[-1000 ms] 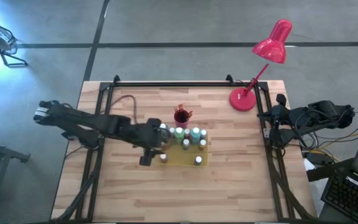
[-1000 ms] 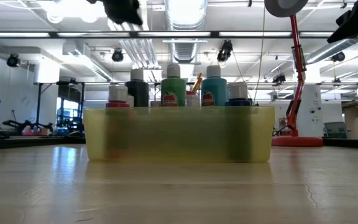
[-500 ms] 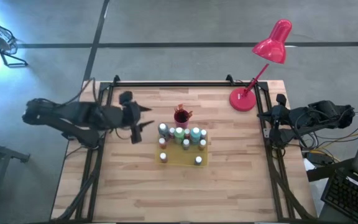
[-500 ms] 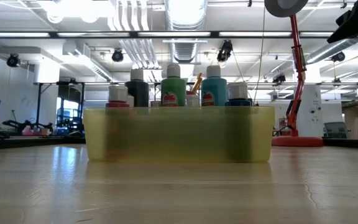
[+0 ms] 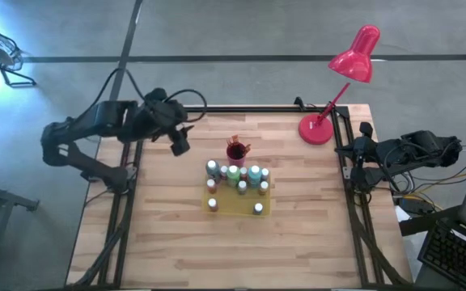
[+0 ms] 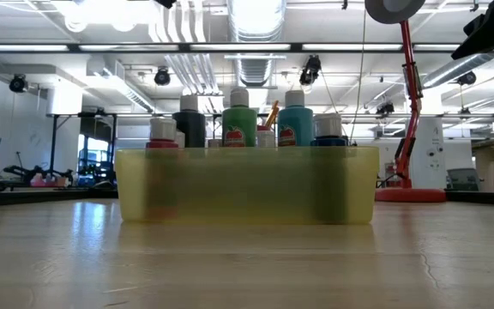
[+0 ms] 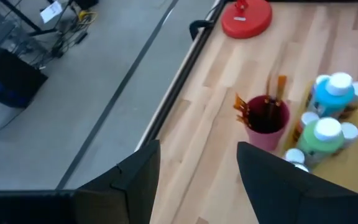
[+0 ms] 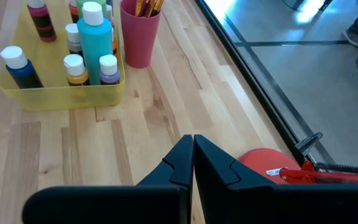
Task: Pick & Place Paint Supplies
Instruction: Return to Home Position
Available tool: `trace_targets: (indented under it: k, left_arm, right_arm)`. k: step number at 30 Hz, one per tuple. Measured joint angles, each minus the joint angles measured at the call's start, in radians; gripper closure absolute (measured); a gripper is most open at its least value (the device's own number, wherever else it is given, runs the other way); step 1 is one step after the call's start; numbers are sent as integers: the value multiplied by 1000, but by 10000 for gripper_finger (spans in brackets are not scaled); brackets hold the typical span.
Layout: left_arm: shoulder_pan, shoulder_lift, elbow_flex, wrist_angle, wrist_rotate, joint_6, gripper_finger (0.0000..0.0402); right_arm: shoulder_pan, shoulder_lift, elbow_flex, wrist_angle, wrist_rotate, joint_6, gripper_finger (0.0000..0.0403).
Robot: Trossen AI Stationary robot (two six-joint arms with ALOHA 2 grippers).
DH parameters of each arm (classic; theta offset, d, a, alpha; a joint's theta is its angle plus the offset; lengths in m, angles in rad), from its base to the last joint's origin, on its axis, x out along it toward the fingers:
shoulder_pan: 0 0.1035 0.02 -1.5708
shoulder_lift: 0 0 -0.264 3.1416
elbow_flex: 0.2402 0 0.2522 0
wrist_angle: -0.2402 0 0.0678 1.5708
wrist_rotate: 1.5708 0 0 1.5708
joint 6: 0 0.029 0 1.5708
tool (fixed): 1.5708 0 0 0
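Left gripper [image 5: 180,143] hangs above the table's [image 5: 217,250] back-left part, close to the back rail, fingers [image 7: 143,177] spread apart. Right gripper [image 5: 361,152] sits at the right edge over the frame rail, fingers pressed together. Paint bottles [image 5: 237,179] stand upright in the yellow tray [image 5: 235,209] mid-table. Brushes [image 5: 239,145] stand in the pink cup [image 5: 235,153] just behind the tray. Red lamp base [image 5: 315,129] takes the back-right corner. Bare wood runs from the tray to the front edge and out to both side rails.
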Motion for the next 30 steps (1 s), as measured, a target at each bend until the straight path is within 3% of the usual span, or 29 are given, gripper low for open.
trace_targets:
  k: [5,11,20,25,30]
  left_arm:
    - [16,60,54,28,39,22,184]
    - [-61,130,50,231,294,132,184]
    - [-258,138,27,405,277,279,184]
    - [-290,16,-131,516,222,315,184]
    - [-283,-211,-430,692,221,328,184]
  right_arm:
    - [0,0,0,0,0,0,394]
    - [0,0,0,0,0,0,394]
    - [0,0,0,0,0,0,394]
    - [0,0,0,0,0,0,394]
    - [0,0,0,0,0,0,394]
